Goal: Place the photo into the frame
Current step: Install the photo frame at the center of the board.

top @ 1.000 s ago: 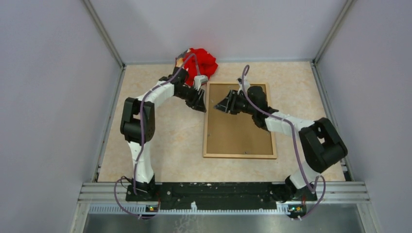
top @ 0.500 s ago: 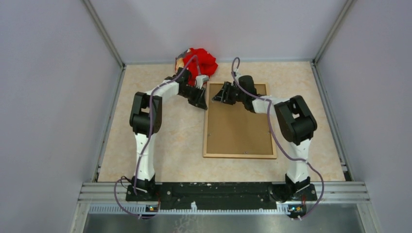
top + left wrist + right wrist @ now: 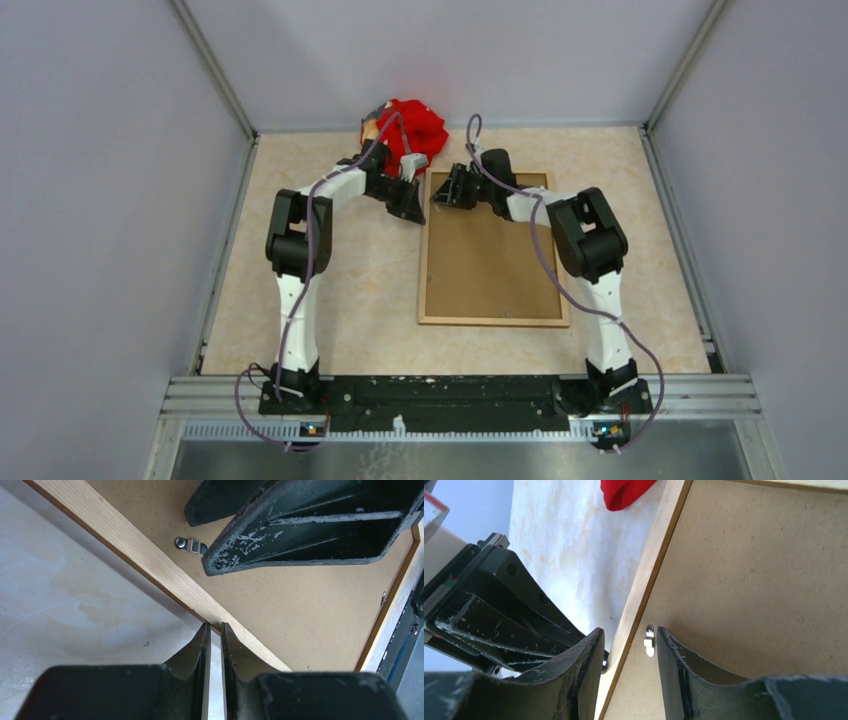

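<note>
one frame (image 3: pixel 493 320), one red cloth (image 3: pixel 415 125); left jaws pressed together, right jaws spread over frame edge.

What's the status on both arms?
Left gripper shut at frame rail. Right gripper open over backing clip. Photo not in view. Red cloth beyond frame.

The left arm (image 3: pixel 296 235) and right arm (image 3: pixel 585 240) stretch forward, converging. The left gripper (image 3: pixel 212 626) has its fingers (image 3: pixel 196 647) almost touching. The right gripper (image 3: pixel 626 632) holds its own slightly apart.
</note>
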Robot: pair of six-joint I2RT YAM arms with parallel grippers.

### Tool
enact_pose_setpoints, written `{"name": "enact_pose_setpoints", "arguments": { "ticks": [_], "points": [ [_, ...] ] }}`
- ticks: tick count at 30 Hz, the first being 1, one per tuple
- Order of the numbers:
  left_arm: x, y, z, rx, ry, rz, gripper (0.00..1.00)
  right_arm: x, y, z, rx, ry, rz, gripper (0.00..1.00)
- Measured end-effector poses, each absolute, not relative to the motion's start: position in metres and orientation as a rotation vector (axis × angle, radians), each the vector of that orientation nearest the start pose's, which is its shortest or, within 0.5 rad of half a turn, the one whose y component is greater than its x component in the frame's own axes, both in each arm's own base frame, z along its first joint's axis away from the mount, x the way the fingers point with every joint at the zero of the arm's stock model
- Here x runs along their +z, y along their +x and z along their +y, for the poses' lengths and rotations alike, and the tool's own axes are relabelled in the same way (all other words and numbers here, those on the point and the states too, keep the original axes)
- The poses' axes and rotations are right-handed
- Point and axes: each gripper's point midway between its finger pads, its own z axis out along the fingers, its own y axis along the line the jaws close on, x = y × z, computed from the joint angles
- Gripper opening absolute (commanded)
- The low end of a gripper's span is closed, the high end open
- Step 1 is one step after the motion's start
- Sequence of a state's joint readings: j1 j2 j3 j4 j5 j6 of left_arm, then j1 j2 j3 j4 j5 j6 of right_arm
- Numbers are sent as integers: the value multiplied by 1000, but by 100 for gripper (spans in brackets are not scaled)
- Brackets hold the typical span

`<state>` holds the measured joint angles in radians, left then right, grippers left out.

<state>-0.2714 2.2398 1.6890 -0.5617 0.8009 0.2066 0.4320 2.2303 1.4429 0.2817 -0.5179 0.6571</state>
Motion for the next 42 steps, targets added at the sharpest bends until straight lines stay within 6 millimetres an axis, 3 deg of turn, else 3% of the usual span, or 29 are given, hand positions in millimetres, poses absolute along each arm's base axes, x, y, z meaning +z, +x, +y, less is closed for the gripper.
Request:
{"name": "enact_pose_setpoints", "arguments": {
  "ticks": [12,35,42],
  "points": [
    [44,427,-243,-1107,829,2365,16,56,478,340,1185,-118,2232,39],
    [44,427,-243,-1109,829,2363,15,53,466,342,1219,-153,2233,38],
    [44,427,-243,-1110,829,2363,15,53,454,336,1219,-147,2243,38]
  ]
}}
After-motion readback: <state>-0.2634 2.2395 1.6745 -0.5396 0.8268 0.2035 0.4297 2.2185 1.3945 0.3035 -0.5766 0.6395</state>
